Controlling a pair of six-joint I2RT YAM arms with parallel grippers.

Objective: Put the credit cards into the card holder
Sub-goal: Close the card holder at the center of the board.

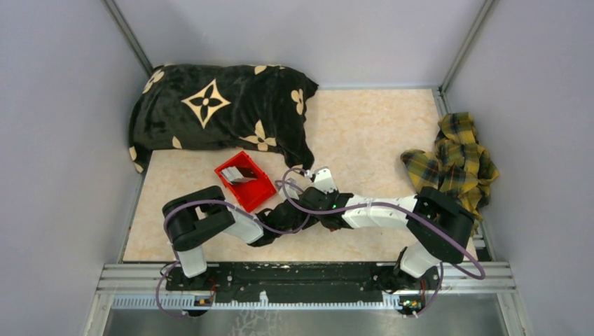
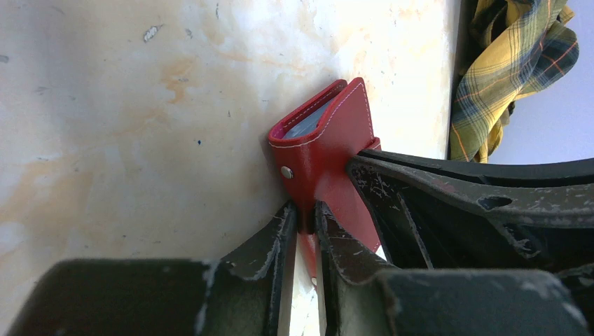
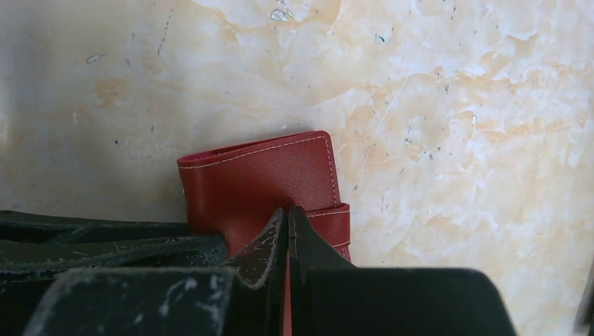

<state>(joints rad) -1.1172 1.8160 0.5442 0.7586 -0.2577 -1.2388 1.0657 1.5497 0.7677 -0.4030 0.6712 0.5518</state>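
Your left claw (image 2: 303, 217) is nearly closed, pinching one leather edge of the wallet (image 2: 336, 133). Your right claw (image 3: 288, 224) is fully closed on the thin strap side. The wallet stands on edge on the table (image 1: 364, 126) between them, near the middle of the near side, with its mouth facing away from the left claw. The pale cards (image 1: 242, 175) appear to lie in the red bin (image 1: 260, 194), just far-left of the wallet. The left arm is nearer and would likely have to let go to fetch them.
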